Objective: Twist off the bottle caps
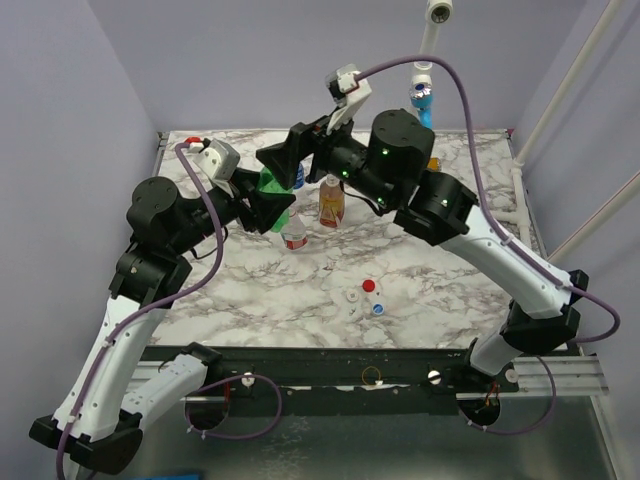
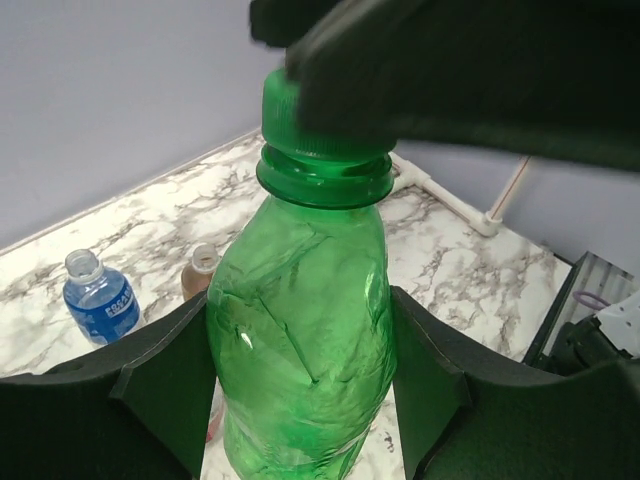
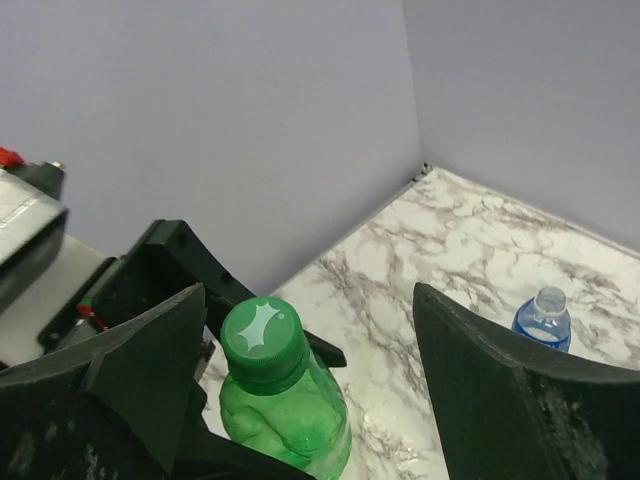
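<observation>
- The crinkled, translucent green bottle (image 2: 300, 330), high above the marbled table (image 1: 450, 290), is being clamped by the left gripper (image 2: 300, 420).
- Its round green cap (image 3: 262, 340) is being flanked by the wide-spread right gripper (image 3: 315, 360).
- The bottle's base is being cropped.

Translucent green on the green bottle (image 2: 300, 330), denser green on the green cap (image 3: 262, 340), with a paler star-like mark on top. White marble with grey veining across the table (image 1: 300, 300). Matt black on the left gripper (image 2: 300, 385) and the right gripper (image 3: 310, 330). Blue label on the clear bottle (image 2: 100, 305); red-gold on the amber bottle (image 1: 332, 203); red and white on the third bottle (image 1: 294, 234). Loose on the marble, a red cap (image 1: 369, 286), a white cap (image 1: 354, 297) and a bluish-white cap (image 1: 378, 308). Pale lilac on the walls (image 1: 100, 80), purple on the cables (image 1: 472, 110).
</observation>
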`<state>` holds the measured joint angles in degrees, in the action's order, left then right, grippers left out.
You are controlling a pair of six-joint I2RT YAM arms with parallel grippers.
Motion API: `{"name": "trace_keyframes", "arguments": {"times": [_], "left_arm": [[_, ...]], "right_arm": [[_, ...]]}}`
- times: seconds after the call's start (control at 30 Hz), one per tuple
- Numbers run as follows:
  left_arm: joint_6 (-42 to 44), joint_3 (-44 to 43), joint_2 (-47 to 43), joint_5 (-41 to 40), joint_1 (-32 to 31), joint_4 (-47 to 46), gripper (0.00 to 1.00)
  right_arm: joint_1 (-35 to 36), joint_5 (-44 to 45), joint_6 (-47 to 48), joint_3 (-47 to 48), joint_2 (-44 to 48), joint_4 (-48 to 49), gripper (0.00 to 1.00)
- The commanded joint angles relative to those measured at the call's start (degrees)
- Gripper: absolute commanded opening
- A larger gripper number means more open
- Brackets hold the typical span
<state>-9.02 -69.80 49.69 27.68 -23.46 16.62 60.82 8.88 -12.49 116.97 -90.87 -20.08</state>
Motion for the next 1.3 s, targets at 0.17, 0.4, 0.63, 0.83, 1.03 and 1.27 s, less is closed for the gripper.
{"name": "trace_keyframes", "arguments": {"times": [0.17, 0.4, 0.63, 0.83, 1.03, 1.27], "left_arm": [[1.72, 1.22, -0.25, -3.08, 0.17, 0.43, 0.00], [1.70, 1.94, -0.54, -1.63, 0.17, 0.43, 0.00], [1.38, 1.69, -0.70, -0.87, 0.17, 0.44, 0.00], [-1.14, 0.83, -1.15, 9.43, 0.13, 0.52, 0.00], [-11.18, -0.54, -0.38, 37.51, 0.17, 0.43, 0.00], [-15.01, 0.28, 0.58, 46.60, 0.20, 0.43, 0.00]], "right_arm": [[0.27, -1.12, -2.16, -0.19, -2.26, 1.49, 0.73], [0.25, -2.56, -3.00, -2.00, -2.54, 2.98, 0.47], [0.21, -3.53, -2.93, -1.30, -2.40, 1.47, 0.23], [0.21, -14.19, 2.00, -3.01, 2.46, 3.10, 0.06], [0.18, -42.08, 5.60, -12.15, 12.22, 11.18, 0.05], [0.19, -51.47, 4.29, -13.34, 14.95, 13.12, 0.01]]}}
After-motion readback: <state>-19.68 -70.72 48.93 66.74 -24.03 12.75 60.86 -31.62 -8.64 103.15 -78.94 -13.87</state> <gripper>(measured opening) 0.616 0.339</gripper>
